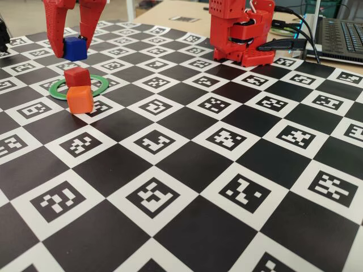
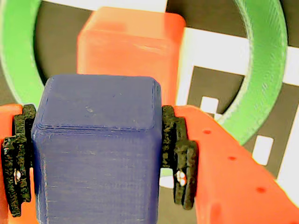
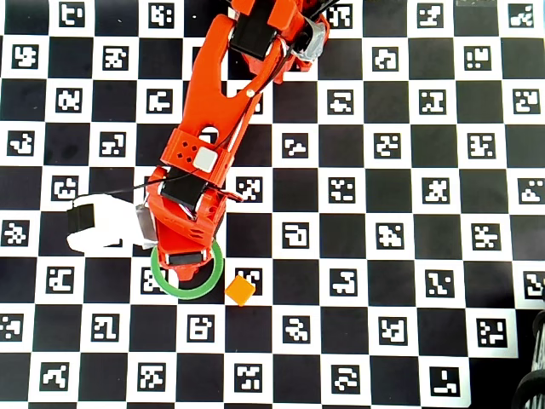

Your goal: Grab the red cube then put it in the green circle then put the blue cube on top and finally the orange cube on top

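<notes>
Your pincer [image 1: 75, 50] is clamped on the blue cube [image 1: 75, 49] just above the red cube [image 1: 77, 76] in the green circle [image 1: 102, 88], so line them up squarely and lower it slowly.

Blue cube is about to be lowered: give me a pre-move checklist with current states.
1. Blue cube clamped between both pincer pads: ok.
2. Red cube sitting inside the green circle: ok.
3. Blue cube held clear above the red cube, not touching: ok.
4. Blue cube centred over the red cube: cannot tell; the wrist view suggests an offset.
5. Orange cube clear of the descent path, at the circle's near edge: ok.
</notes>
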